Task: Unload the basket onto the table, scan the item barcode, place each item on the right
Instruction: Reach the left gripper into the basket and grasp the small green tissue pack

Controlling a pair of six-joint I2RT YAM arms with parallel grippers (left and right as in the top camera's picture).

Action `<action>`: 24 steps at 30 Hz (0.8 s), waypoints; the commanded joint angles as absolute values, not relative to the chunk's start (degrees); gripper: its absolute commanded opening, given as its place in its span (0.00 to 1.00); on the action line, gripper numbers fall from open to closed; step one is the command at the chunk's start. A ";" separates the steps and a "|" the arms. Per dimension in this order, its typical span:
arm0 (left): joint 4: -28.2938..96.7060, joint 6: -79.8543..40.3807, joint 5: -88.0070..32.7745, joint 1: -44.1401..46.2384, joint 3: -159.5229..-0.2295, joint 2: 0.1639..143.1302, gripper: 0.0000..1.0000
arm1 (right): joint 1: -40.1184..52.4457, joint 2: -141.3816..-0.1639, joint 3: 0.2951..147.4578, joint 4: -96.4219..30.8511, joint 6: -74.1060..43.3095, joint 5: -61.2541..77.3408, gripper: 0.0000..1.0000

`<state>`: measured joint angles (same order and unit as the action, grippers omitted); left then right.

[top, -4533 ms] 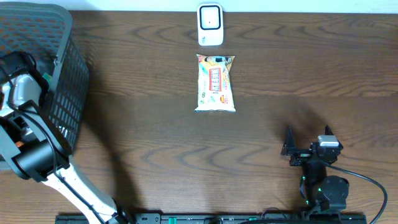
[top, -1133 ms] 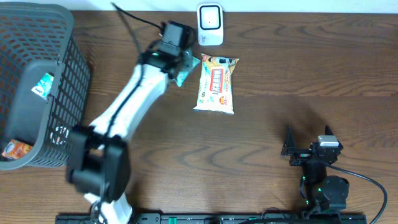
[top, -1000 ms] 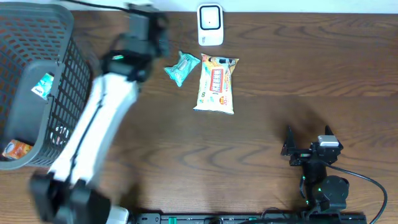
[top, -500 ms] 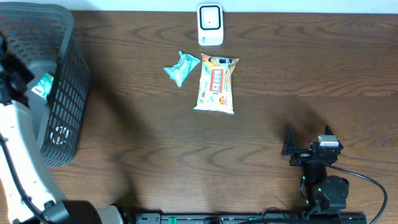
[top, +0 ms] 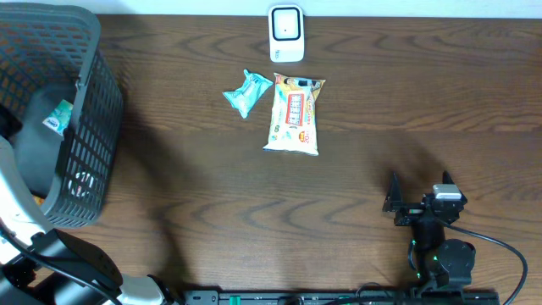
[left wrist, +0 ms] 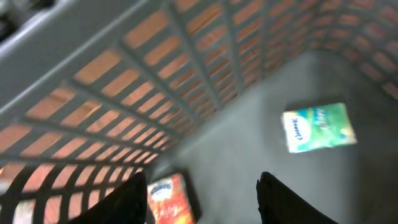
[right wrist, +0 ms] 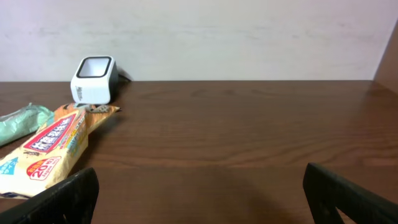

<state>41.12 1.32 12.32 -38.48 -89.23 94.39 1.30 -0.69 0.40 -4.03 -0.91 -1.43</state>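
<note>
A dark, wood-grained worktop (top: 381, 102) is seen from above. At its far edge a white, rounded-cornered scanner (top: 286, 34) with a dark window is set upright. Just in front of it a long, glossy snack packet (top: 294, 113) in cream and orange is laid flat. Its crimped top end is turned toward the scanner. Just beside its upper left corner a small, crumpled teal packet (top: 247, 91) is lying; whether the two touch cannot be told.

At the left a grey plastic basket (top: 85, 110) with lattice walls is placed. A flat green-and-white packet (left wrist: 318, 127) and a red-and-orange packet (left wrist: 168, 196) are seen on its smooth floor from the left wrist.

The left jaws are held about half open above the basket's floor, and nothing is gripped between them. The right jaws are spread fully apart, low over the worktop at the near right, and nothing is held.

Four and a half seconds ago only the long packet was lying before the scanner; the teal packet has been added since, and the long packet has been tilted slightly. A second ago the left arm (top: 17, 212) was stretched across the worktop at the teal packet; it has been drawn back to the left edge. The right arm (top: 436, 229) has not been moved.
</note>
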 commanded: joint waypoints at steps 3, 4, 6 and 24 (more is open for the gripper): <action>40.82 10.96 2.72 -38.33 -89.58 97.62 0.56 | 1.50 -0.32 0.32 -4.27 -1.65 -1.37 0.99; 40.62 10.94 2.70 -38.33 -89.58 98.56 0.55 | 1.50 -0.32 0.32 -4.25 -1.65 -1.37 0.99; 39.79 10.98 2.24 -38.33 -89.58 100.86 0.56 | 1.50 -0.32 0.32 -4.25 -1.65 -1.37 0.99; 29.80 30.59 -7.33 -34.59 -89.58 116.01 0.55 | 1.50 -0.32 0.32 -4.25 -1.65 -1.37 0.99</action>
<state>30.57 26.76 -6.15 -35.79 -89.21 113.43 1.28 -0.69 0.40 -4.03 -0.91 -1.43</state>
